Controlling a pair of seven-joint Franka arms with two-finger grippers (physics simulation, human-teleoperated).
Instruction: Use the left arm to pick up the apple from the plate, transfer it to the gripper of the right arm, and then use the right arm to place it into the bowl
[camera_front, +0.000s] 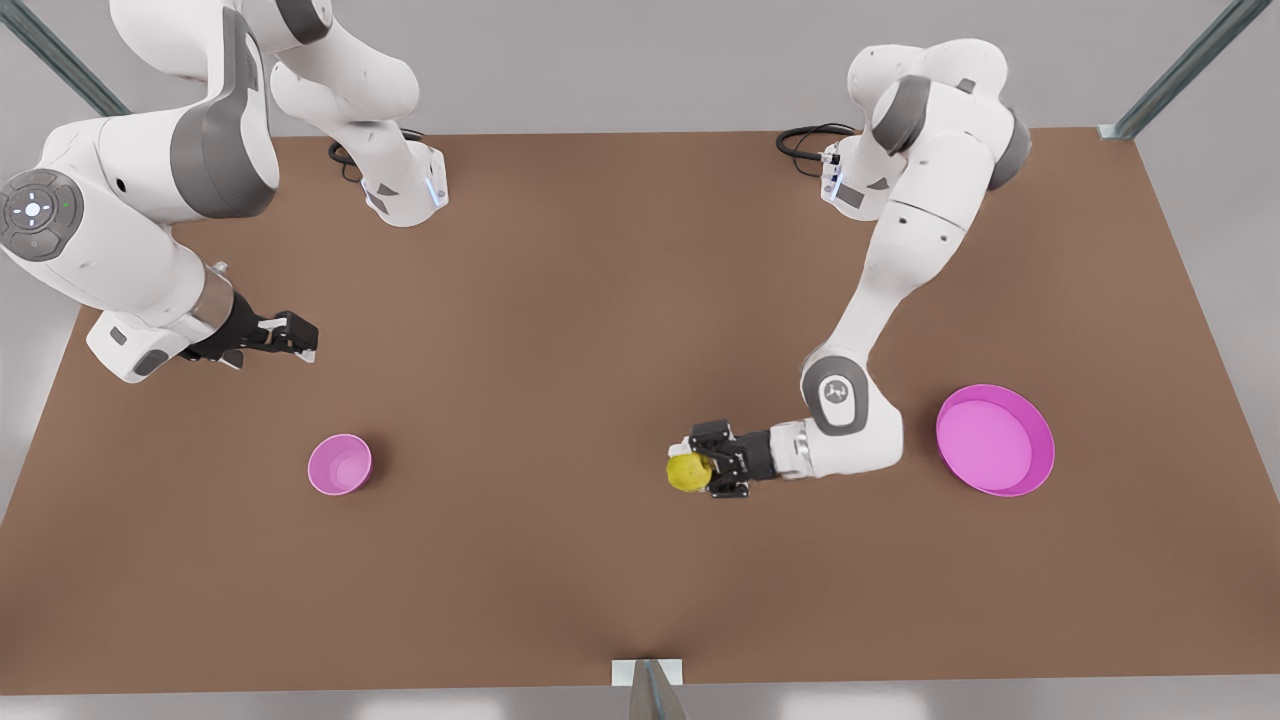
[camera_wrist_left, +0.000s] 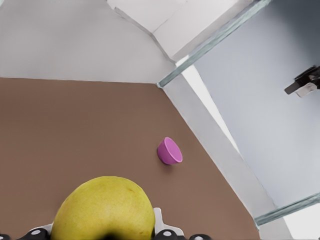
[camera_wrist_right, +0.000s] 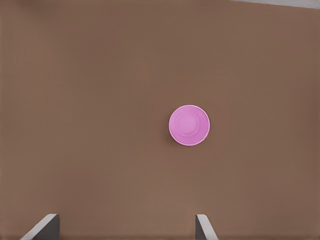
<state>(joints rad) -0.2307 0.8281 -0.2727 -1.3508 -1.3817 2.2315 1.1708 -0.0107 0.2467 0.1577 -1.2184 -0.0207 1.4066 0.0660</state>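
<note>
Left claw gripper (camera_front: 700, 468) clamps yellow-green round apple (camera_front: 687, 472) mid-desk for me; right slim gripper (camera_front: 300, 338) spread wide above small pink bowl (camera_front: 339, 464).

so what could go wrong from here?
1. The left tool holds the apple around its middle, a little of it sticking out past the fingers; it could slip during the carry.
2. The right tool waits open far across the table, so the handover needs a long move and a tight line-up on a small round fruit.
3. The bowl is small, so a sloppy release could miss it.
</note>
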